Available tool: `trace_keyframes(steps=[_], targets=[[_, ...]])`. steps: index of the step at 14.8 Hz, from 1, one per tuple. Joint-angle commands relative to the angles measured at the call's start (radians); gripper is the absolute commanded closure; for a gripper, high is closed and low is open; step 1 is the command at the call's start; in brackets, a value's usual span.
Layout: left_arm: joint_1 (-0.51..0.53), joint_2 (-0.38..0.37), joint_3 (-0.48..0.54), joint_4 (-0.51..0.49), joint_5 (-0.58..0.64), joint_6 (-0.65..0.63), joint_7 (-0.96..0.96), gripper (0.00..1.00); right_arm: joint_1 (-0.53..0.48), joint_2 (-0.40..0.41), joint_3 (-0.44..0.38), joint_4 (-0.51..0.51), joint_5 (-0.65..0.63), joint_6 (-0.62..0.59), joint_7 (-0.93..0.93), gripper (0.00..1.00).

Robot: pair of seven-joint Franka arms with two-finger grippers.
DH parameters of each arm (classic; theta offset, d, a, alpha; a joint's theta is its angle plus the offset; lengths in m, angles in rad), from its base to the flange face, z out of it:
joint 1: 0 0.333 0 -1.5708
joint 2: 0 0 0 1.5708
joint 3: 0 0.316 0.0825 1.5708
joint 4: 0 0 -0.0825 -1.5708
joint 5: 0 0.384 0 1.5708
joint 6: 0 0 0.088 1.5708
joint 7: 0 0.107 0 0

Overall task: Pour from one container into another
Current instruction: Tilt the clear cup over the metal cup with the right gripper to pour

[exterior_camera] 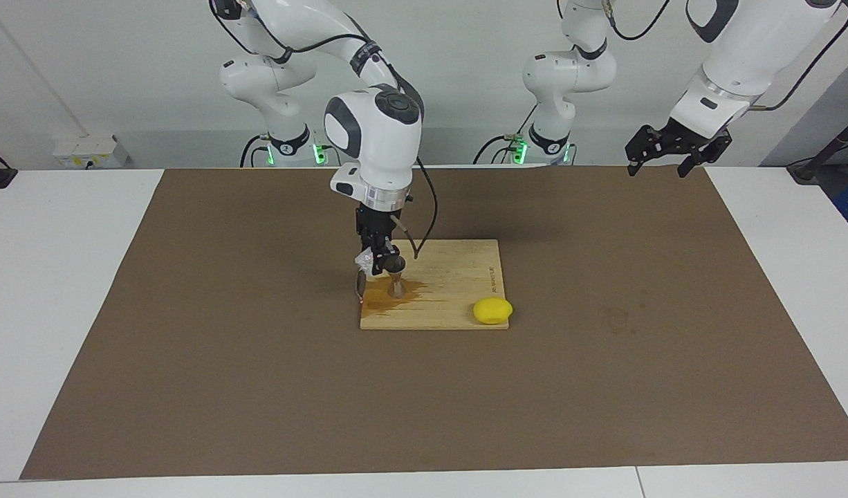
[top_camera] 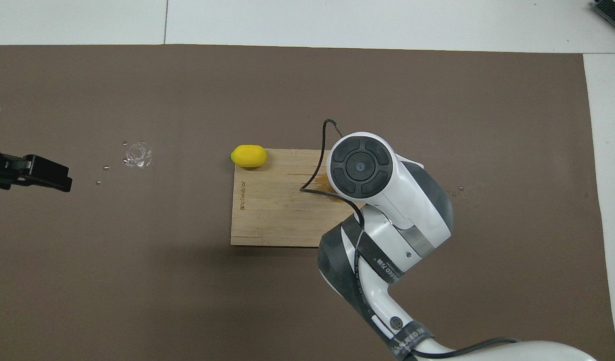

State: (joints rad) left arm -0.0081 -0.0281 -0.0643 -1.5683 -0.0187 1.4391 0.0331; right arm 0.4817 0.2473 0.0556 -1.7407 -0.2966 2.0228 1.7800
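Note:
My right gripper [exterior_camera: 378,263] reaches straight down over the wooden cutting board [exterior_camera: 458,277]. It is shut on the small clear glass tumbler [exterior_camera: 363,261], which is tilted beside the silver hourglass jigger [exterior_camera: 396,282]. The jigger stands upright on the board, at the edge toward the right arm's end. A brownish wet stain [exterior_camera: 386,296] spreads on the board around its foot. In the overhead view the right arm's wrist hides the gripper, tumbler and jigger. My left gripper [exterior_camera: 666,155] waits open and empty, raised over the mat's edge at the left arm's end; it also shows in the overhead view [top_camera: 56,176].
A yellow lemon [exterior_camera: 493,310] lies at the board's corner farthest from the robots, toward the left arm's end, also in the overhead view [top_camera: 248,156]. A small clear puddle [top_camera: 137,154] with a few droplets sits on the brown mat [exterior_camera: 189,346], toward the left arm's end.

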Motion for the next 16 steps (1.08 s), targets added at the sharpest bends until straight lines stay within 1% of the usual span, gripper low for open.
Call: trace_keyframes(steps=[1,6,8,9,14,16], targets=[[-0.001,-0.027,0.001,-0.024,-0.009,-0.006,-0.012,0.00,-0.003,-0.023,0.003,-0.017,-0.006,-0.006,0.022,1.00],[-0.001,-0.027,0.001,-0.026,-0.009,-0.006,-0.012,0.00,-0.017,-0.014,0.001,0.003,0.050,-0.007,0.021,1.00],[0.000,-0.027,0.001,-0.024,-0.009,-0.006,-0.012,0.00,-0.021,-0.011,-0.002,0.012,0.121,0.001,0.035,1.00],[-0.001,-0.029,0.001,-0.024,-0.009,-0.006,-0.012,0.00,-0.032,-0.010,-0.002,0.015,0.135,0.004,0.033,1.00],[-0.001,-0.027,0.001,-0.024,-0.009,-0.006,-0.012,0.00,-0.051,-0.002,0.000,0.021,0.148,0.005,0.033,1.00],[-0.001,-0.027,0.001,-0.024,-0.009,-0.006,-0.012,0.00,-0.055,-0.002,-0.002,0.020,0.197,0.005,0.035,1.00]])
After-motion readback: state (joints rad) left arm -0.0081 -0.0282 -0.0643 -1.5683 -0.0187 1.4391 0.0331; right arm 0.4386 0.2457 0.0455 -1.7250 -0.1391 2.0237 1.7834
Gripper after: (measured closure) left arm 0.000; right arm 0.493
